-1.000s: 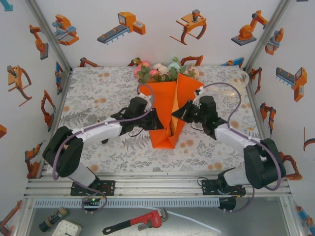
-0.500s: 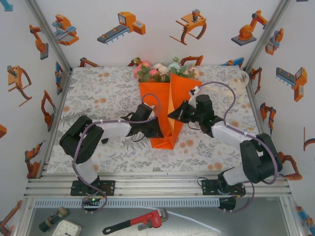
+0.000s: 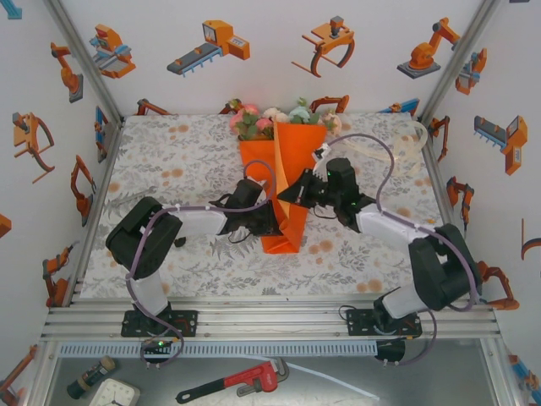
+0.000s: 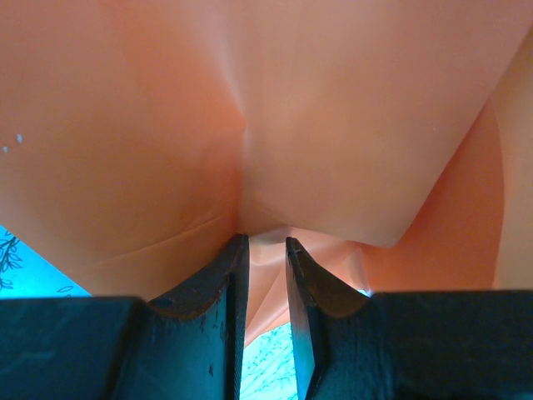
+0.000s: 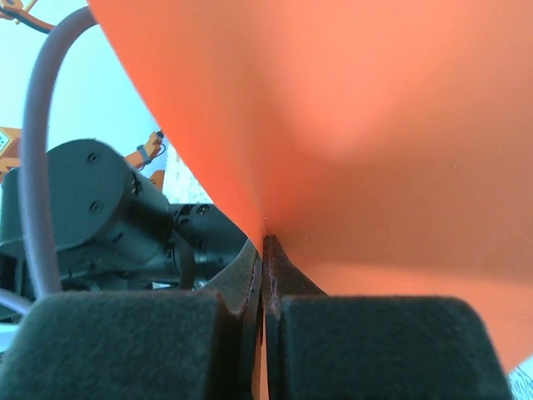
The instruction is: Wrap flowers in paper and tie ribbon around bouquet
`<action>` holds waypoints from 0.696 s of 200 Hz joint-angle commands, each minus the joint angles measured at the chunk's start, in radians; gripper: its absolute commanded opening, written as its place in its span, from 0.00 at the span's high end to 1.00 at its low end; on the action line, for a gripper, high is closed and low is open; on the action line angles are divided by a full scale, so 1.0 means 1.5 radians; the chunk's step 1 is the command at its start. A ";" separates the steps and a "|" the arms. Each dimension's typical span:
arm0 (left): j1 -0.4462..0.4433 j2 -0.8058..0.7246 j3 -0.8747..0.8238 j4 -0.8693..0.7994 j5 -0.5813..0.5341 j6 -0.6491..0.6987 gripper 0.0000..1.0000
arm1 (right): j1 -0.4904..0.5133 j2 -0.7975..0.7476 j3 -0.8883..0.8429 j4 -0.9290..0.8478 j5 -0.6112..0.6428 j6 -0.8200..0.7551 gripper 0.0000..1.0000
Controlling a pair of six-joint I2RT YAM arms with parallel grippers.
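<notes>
The paper (image 3: 296, 148) lies in the middle of the tabletop (image 3: 169, 161) with its right flap raised over the stems. The flowers (image 3: 275, 118) poke out at its far end. The right fingers (image 5: 265, 250) are pressed together on the edge of that flap. The left fingers (image 4: 266, 248) stand a little apart with a crease of paper at their tips; I cannot tell whether they pinch it or merely rest against it.

That looks like the weak spot. If the left side is not really held, pulling the flap across could drag the whole sheet sideways and roll the flowers out of line. The thin edge grip on the right (one layer, by the look of it) might slip or tear under a hard pull. The two arms also sit close together over the paper, so they could bump. The ribbon (image 3: 416, 135) lies well apart near the far right corner, not yet used.
</notes>
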 commanded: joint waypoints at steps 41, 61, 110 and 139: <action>0.002 -0.033 -0.027 0.005 -0.027 0.001 0.70 | 0.003 0.153 0.027 0.065 -0.002 -0.013 0.86; 0.002 -0.055 -0.038 0.004 -0.026 0.000 0.69 | 0.003 0.174 0.027 0.078 -0.005 -0.012 0.84; 0.002 -0.175 -0.102 0.014 -0.022 0.017 0.59 | 0.003 0.222 0.035 0.091 -0.004 -0.006 0.73; 0.001 -0.255 -0.130 0.003 -0.030 0.002 0.57 | 0.003 0.235 0.046 0.101 -0.005 0.008 0.54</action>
